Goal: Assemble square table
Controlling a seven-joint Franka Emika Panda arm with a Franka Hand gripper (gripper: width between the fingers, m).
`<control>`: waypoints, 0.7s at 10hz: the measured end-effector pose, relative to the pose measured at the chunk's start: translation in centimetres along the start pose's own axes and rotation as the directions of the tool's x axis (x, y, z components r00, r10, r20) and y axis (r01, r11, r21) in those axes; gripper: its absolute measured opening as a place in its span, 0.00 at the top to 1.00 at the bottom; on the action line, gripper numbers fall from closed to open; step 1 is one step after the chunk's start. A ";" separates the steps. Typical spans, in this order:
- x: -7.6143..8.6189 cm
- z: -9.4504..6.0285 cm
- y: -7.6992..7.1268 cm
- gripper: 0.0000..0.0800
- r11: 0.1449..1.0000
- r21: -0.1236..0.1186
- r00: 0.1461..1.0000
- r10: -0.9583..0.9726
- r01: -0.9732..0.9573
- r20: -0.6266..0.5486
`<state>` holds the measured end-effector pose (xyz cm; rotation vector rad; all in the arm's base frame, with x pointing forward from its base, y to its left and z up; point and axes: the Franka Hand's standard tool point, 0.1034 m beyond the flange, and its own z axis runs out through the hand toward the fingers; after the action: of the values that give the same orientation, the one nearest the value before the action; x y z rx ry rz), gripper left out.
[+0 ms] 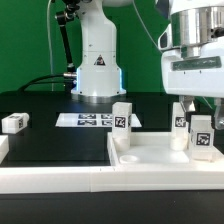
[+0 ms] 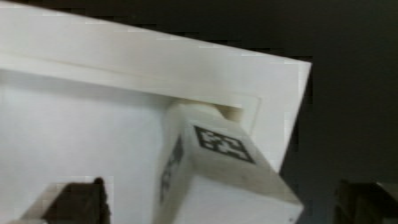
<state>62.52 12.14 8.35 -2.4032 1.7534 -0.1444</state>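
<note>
Between the jaws of the gripper (image 2: 222, 203), clear of both, stands a leg (image 2: 217, 158).

You had a glossy white arm (image 1: 97, 45), upper centre, with a triangular black label (image 1: 99, 62), black cables (image 1: 60, 40), and a white-grey gripper (image 1: 200, 108).

You find the square table (image 1: 150, 158) lying flat at the exterior view's right. Three legs stand upright on it: the left leg (image 1: 121, 119), the middle leg (image 1: 181, 117) and the right leg (image 1: 201, 136). The gripper (image 1: 203, 107) hangs just above the right leg. A loose leg (image 1: 13, 122) lies well apart at that view's left; the marker board (image 1: 88, 120) lies before the robot base (image 1: 97, 62).
</note>
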 end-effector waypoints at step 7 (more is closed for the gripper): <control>0.0 0.0 0.0 0.19 0.749 -0.053 0.749 -0.662 0.661 -0.018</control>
<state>62.52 12.17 8.37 -2.9582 0.8211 -0.2323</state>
